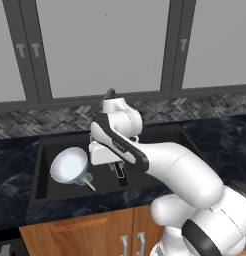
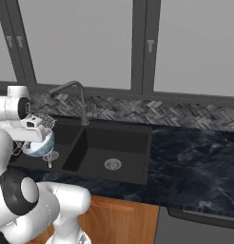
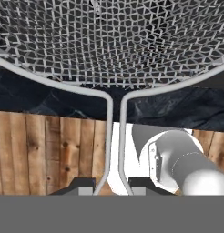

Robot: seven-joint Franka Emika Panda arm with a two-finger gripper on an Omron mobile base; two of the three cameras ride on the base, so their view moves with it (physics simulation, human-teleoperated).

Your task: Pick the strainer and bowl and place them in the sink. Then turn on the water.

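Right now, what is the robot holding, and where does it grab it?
The strainer, pinched by its thin wire handle between the fingers.

At the left edge the pincer (image 2: 24, 138) holds the wire-mesh strainer (image 2: 39, 121) over the black sink's (image 2: 138, 129) left basin, beside the bowl (image 2: 40, 147) and gooseneck faucet (image 2: 77, 97).

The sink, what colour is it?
Black; the sink shows best in the right base view.

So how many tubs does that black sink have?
2. The left basin is in front of the faucet; the right basin is beside it, with a round drain in its floor.
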